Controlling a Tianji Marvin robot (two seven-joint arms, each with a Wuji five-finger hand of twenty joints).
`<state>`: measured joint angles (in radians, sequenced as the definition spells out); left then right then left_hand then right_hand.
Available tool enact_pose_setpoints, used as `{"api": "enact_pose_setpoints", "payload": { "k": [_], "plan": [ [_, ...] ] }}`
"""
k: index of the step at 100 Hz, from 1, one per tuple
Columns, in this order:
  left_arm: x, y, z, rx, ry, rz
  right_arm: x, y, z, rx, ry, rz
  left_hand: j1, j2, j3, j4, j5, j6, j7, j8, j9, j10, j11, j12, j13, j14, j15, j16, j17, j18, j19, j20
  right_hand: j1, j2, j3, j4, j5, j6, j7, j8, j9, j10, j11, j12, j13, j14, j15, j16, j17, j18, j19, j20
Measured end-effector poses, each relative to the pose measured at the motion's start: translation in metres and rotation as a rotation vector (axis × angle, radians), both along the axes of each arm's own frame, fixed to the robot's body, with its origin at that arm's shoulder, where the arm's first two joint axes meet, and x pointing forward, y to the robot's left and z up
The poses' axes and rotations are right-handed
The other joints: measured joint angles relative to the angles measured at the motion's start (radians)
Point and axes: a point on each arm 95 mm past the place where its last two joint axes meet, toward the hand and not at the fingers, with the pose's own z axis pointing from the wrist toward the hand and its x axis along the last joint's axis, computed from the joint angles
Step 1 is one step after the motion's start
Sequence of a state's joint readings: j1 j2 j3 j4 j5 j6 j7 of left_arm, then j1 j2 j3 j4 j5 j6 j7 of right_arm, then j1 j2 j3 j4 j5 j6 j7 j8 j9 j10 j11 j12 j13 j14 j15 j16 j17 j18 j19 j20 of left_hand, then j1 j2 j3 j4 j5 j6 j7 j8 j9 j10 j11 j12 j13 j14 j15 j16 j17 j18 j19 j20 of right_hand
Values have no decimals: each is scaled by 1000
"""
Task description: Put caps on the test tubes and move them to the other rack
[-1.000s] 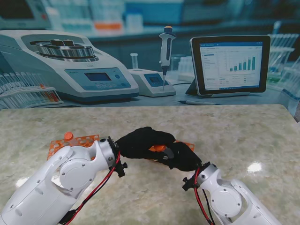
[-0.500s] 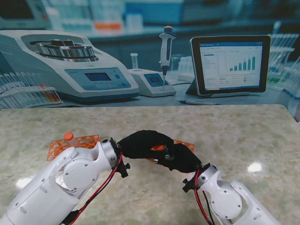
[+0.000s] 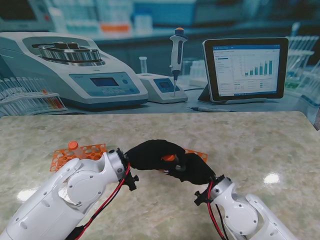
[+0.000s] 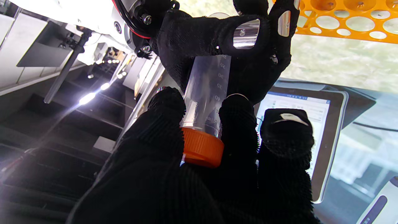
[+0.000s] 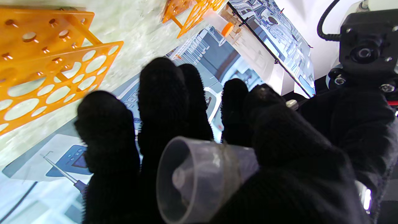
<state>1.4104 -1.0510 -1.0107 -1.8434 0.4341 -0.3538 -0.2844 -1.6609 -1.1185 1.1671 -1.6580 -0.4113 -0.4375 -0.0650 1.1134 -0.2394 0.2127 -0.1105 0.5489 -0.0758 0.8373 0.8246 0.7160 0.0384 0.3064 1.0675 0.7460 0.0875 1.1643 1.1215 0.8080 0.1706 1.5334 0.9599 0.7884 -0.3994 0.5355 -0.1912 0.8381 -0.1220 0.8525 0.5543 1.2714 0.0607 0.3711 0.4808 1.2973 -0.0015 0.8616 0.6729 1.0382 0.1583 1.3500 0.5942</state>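
My two black-gloved hands meet over the middle of the table. My left hand (image 3: 150, 152) (image 4: 174, 174) pinches the orange cap (image 3: 170, 158) (image 4: 202, 149), which sits on the mouth of a clear graduated test tube (image 4: 208, 90). My right hand (image 3: 192, 170) (image 4: 230, 37) is wrapped around the tube's body, and the tube's conical end (image 5: 192, 183) sticks out of its palm. One orange rack (image 3: 197, 154) (image 5: 46, 71) (image 4: 342, 21) lies just behind the hands. A second orange rack (image 3: 82, 151) (image 5: 192, 12) at the left holds one capped tube (image 3: 73, 145) (image 5: 228, 29).
A printed lab backdrop (image 3: 160, 60) showing a centrifuge, a pipette and a tablet stands along the table's far edge. The marble table top (image 3: 260, 145) stretches to my right. My white left forearm (image 3: 75, 190) lies in front of the left rack.
Both hands stay joined on the tube. My left forearm has shifted slightly, and less of the orange cap shows between the fingers than a second ago.
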Motion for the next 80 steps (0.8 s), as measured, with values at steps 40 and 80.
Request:
{"api": "enact_pose_setpoints", "payload": {
  "k": [40, 80],
  "plan": [
    [0, 7, 2, -26, -3, 20, 3, 2, 3, 8, -8, -22, 0, 10, 1, -19, -1, 1, 0, 25, -17, 8, 32, 0, 0, 0, 0, -17, 10, 0, -69, -12, -12, -49, -74, 29, -92, 23, -31, -128, -98, 8, -53, -13, -26, 14, -277, -39, -174, 38, -110, 12],
    [-2, 17, 13, -14, -17, 21, 7, 0, 2, -12, -5, -49, 0, 11, 1, -19, -1, 1, 0, 36, -25, 12, 33, 0, 0, 0, 0, -17, 4, 0, -84, -12, -198, -49, -73, 91, -83, 73, -426, -49, -259, 22, -154, -107, -281, 86, -507, -117, -537, 121, -222, -4]
  ]
}}
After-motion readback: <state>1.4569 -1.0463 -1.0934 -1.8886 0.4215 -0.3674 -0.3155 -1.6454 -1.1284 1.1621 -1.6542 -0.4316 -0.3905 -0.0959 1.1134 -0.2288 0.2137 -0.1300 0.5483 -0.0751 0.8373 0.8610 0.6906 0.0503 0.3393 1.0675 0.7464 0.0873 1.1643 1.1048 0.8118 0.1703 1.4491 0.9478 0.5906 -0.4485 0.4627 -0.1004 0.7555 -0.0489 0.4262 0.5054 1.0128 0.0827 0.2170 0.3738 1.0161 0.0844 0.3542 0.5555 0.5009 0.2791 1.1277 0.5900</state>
